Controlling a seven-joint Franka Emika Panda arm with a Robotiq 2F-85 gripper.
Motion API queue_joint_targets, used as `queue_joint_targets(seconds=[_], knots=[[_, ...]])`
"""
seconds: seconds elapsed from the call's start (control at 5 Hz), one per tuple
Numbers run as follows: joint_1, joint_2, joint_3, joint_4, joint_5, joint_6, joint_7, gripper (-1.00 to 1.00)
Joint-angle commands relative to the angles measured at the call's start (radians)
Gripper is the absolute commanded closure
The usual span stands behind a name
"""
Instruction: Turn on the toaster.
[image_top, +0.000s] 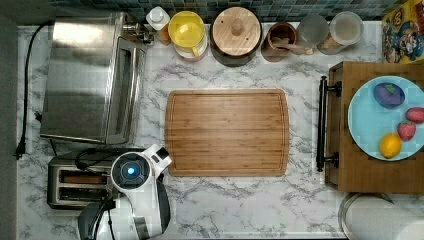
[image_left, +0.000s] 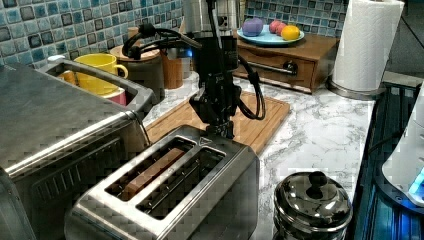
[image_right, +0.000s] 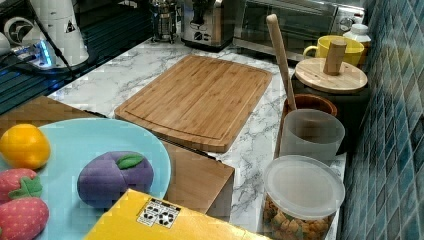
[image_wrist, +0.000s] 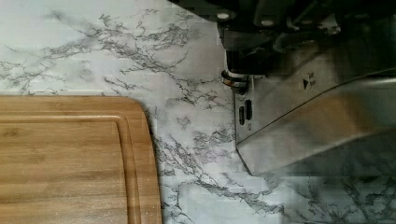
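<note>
Hovering at the far end of the toaster (image_left: 170, 200) in the left view, the gripper (image_left: 220, 127) sat right at the toaster's top edge, beside the end face with the controls. Whether it touched the lever was hidden. Finger state: nearly closed, though the arm body blocked it in the top view and the wrist view was too dark there.

Toaster position: near bottom-left of the marble counter (image_top: 250, 205) in the top view, just below the big toaster oven (image_top: 87, 80) and to the top view's left of the cutting board (image_top: 227, 132). Two long slots faced up; a brown slice sat in one slot in the left view. The arm's wrist (image_top: 132, 172) covered the toaster's end nearest the board in the top view.

Wrist view showed the toaster's steel end (image_wrist: 299, 126) with small dark buttons, marble between it and the board's rounded corner (image_wrist: 74, 158); toaster and board were apart.

Other items: yellow mug (image_top: 187, 30) and wooden-lidded jar (image_top: 236, 32) along the back tiles, blue plate (image_top: 370, 125) of toy fruit on a wooden box at the top view's right, paper towel roll (image_left: 367, 42), shiny lidded pot (image_left: 312, 205) just beside the toaster in the left view.
</note>
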Motion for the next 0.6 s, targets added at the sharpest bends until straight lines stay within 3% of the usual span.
queue_joint_targets(seconds=[0.2,0.6], knots=[[0.029,0.168,0.041,-0.215,0.059,0.071,-0.044,1.00],[0.022,0.356,0.027,-0.215,0.018,0.085,-0.058,1.00]])
